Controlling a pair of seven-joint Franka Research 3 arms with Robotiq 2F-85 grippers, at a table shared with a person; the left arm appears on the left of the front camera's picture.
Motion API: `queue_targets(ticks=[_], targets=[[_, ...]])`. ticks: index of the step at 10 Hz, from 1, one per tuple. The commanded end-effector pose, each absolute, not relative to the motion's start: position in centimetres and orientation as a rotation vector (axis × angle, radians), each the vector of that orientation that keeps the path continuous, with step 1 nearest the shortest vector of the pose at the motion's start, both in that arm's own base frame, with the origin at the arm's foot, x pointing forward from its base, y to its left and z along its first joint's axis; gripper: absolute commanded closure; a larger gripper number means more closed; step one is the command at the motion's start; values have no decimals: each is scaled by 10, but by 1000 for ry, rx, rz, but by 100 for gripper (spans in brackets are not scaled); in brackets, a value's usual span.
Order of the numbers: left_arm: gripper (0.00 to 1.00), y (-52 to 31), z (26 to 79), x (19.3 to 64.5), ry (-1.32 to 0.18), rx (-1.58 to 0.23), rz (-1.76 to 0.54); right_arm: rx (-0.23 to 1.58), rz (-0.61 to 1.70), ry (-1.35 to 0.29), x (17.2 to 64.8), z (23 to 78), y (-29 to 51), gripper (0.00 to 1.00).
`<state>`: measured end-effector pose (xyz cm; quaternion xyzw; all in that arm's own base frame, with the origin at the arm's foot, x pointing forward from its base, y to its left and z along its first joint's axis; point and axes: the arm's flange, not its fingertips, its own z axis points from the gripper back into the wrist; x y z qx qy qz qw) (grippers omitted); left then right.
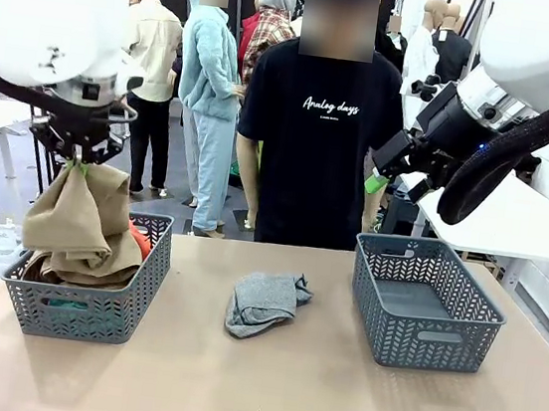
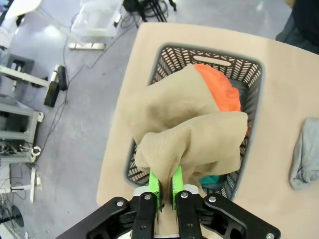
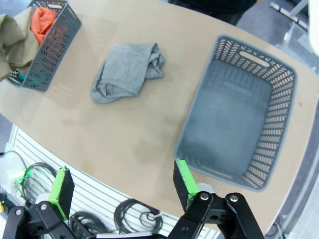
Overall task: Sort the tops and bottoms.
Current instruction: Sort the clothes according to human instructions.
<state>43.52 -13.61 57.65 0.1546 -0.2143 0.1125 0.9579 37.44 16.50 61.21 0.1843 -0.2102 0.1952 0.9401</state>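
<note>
Left of the worktop (image 1: 262, 389): the left jaws, pointing down above the left basket (image 1: 91, 311), are pressed together on a pinch of the tan khaki garment (image 1: 77, 221). The cloth hangs from them in a bunch, its lower folds resting in the basket. Beside it in the same basket lies the orange garment (image 2: 220, 90), with the teal garment (image 2: 211, 180) low under the tan cloth. Centre: the heather grey garment (image 1: 263, 301) lies crumpled on the bare worktop between the two baskets, touching neither. A person in a black T-shirt (image 1: 313, 150) stands at the far edge. Right: the right basket (image 1: 438, 344) stands with nothing in it. The right jaws hang high above that side, spread wide and holding nothing.
</note>
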Motion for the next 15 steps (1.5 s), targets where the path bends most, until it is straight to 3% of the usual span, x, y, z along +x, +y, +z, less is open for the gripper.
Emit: queue_targets(ticks=[1,4,10,15], targets=[[100,-130,549,455,-500,370,294,370,404,-430,376,613,165,0],[100,-120,510,473,-573,336,325,370,404,-430,376,613,165,0],[100,-110,445,476,-383,101,375,370,404,-430,376,613,165,0],[100,-117,447,469,-339,73,338,370,404,-430,376,613,165,0]])
